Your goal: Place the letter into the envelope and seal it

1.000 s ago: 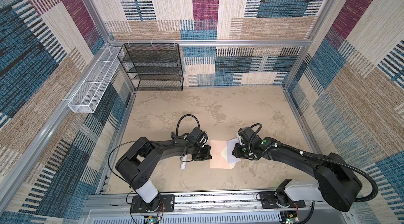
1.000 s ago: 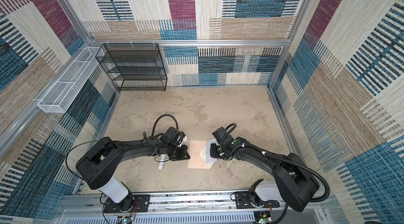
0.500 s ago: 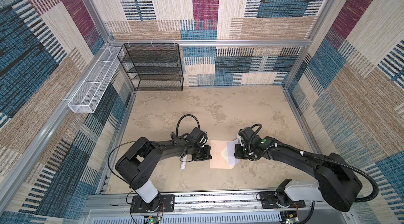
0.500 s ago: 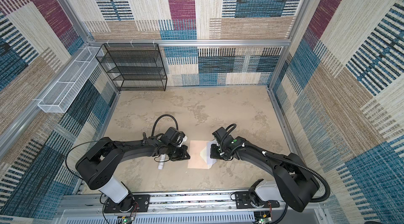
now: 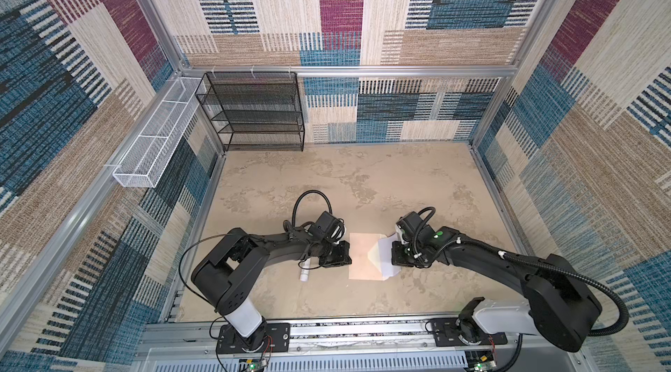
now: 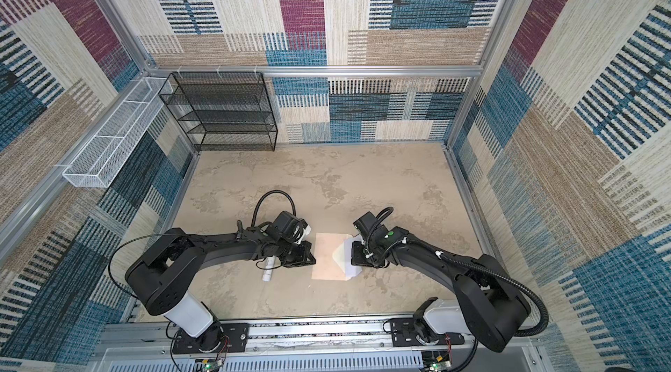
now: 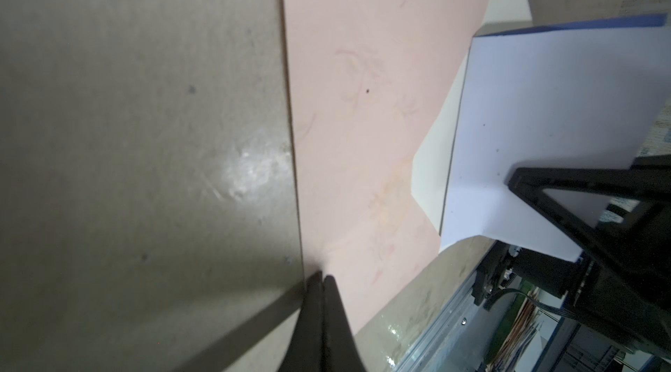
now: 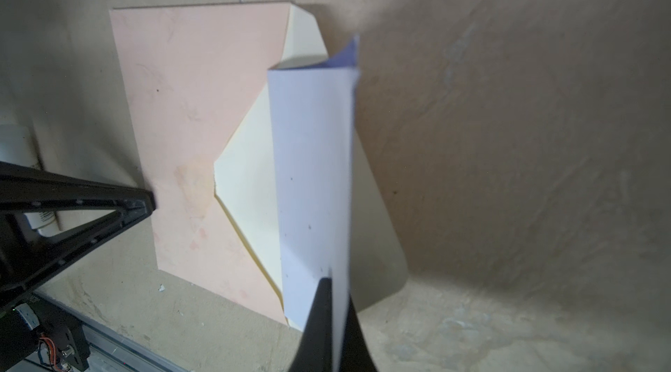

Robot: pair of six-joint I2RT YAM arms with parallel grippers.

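The peach-pink envelope (image 5: 363,261) (image 6: 326,261) lies flat near the table's front, its cream inside (image 8: 247,178) showing at the open mouth on its right side. The letter (image 8: 312,170) (image 7: 544,116) shows its plain white back, with a blue edge at the far end. It stands curled over the mouth of the envelope. My right gripper (image 8: 332,276) (image 5: 392,257) is shut on the right edge of the letter. My left gripper (image 7: 322,277) (image 5: 346,257) is shut, its tips down on the envelope's left edge with nothing between them.
A small white tube (image 5: 304,274) lies on the table just left of the left gripper. A black mesh shelf (image 5: 254,112) stands at the back left, and a white wire basket (image 5: 156,145) hangs on the left wall. A metal rail (image 5: 326,330) runs along the front.
The right gripper's jaws have closed onto the letter. Both arms and the envelope have hardly moved.
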